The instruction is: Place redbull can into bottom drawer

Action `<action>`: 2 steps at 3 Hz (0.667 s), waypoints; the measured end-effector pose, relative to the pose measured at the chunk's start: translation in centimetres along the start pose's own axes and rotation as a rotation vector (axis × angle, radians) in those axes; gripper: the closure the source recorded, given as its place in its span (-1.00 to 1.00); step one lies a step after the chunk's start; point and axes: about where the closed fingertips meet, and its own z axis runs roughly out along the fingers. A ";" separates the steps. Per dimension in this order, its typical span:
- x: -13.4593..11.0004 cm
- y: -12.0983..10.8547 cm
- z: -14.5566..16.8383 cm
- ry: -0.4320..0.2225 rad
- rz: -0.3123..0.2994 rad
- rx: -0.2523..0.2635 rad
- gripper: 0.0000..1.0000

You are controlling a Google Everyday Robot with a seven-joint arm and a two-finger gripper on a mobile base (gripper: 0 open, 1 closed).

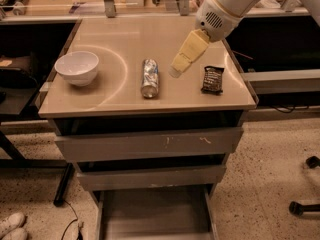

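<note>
Empty hand [176, 72], openness unclear, hovered at the can's [150, 78] 3 o'clock; a clumsy bump could've rolled it toward 9.

- The tan cabinet top [125, 34] carries three things.
- A white bowl [77, 67] stands upright at its left.
- The redbull can [150, 77] lies on its side near the middle.
- A dark snack packet [212, 79] lies flat at the right.
- The gripper [175, 72] hangs over the top, between can and packet.
</note>
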 end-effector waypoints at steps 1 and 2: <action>-3.8 1.6 5.9 -0.012 0.033 -0.032 -1.00; -4.1 1.7 6.4 -0.011 0.038 -0.032 -1.00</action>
